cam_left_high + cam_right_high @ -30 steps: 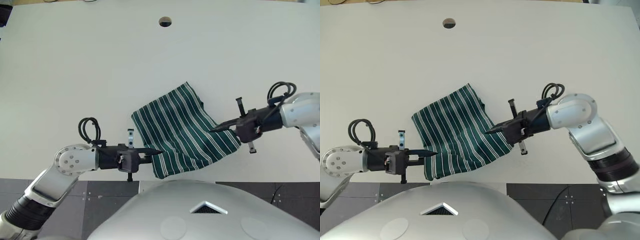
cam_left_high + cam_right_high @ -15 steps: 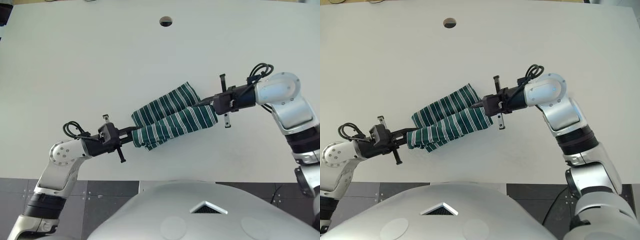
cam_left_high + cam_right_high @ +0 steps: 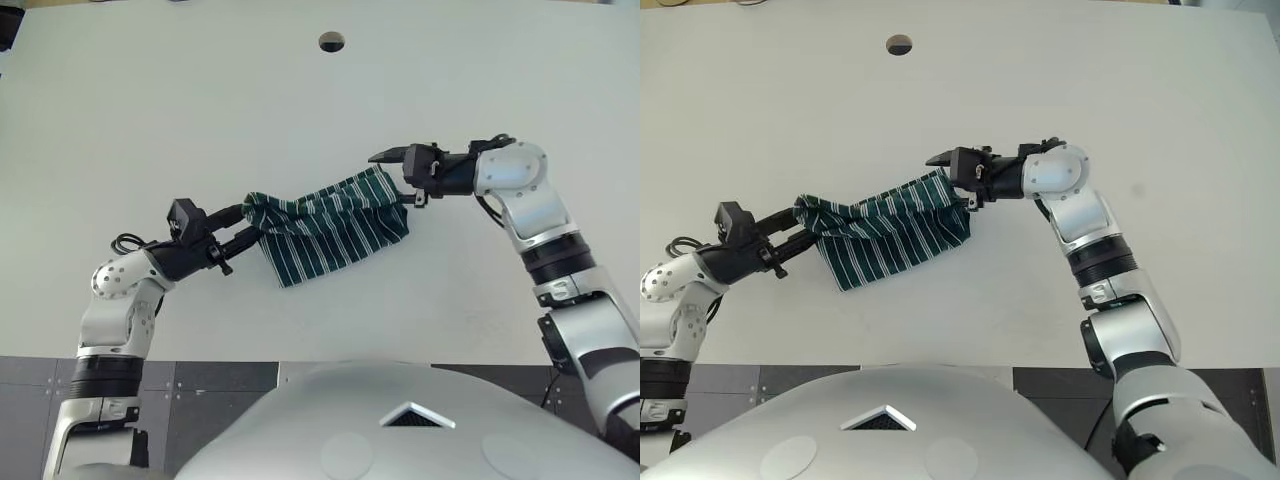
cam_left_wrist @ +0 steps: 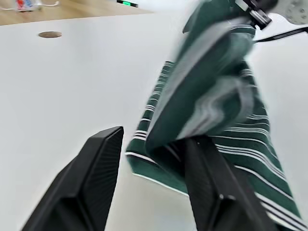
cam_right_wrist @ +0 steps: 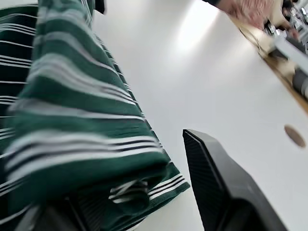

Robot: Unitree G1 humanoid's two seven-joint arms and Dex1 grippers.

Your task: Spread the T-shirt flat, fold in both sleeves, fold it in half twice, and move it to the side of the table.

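Left gripper [image 3: 248,221] fingers spread, right gripper [image 3: 389,176] likewise (jaws apart), striped T-shirt [image 3: 325,228] bunched between them over table [image 3: 150,100]

Round dark hole [image 3: 330,42] toward the far edge, dark grey floor tiles [image 3: 200,385] nearest the camera

Both my arms swing away from me across the table [image 3: 200,120]. My left gripper [image 3: 243,222] goes from the near left corner of the T-shirt [image 3: 330,225] to its far left end. My right gripper [image 3: 392,175] moves from the right corner to the far right tip. The shirt, a wide flat slanted panel a second ago, is now doubled over into a narrower band lying farther from the table's near edge, its left end bunched. Both pairs of fingers, pinched on the cloth half a second ago, now stand apart.
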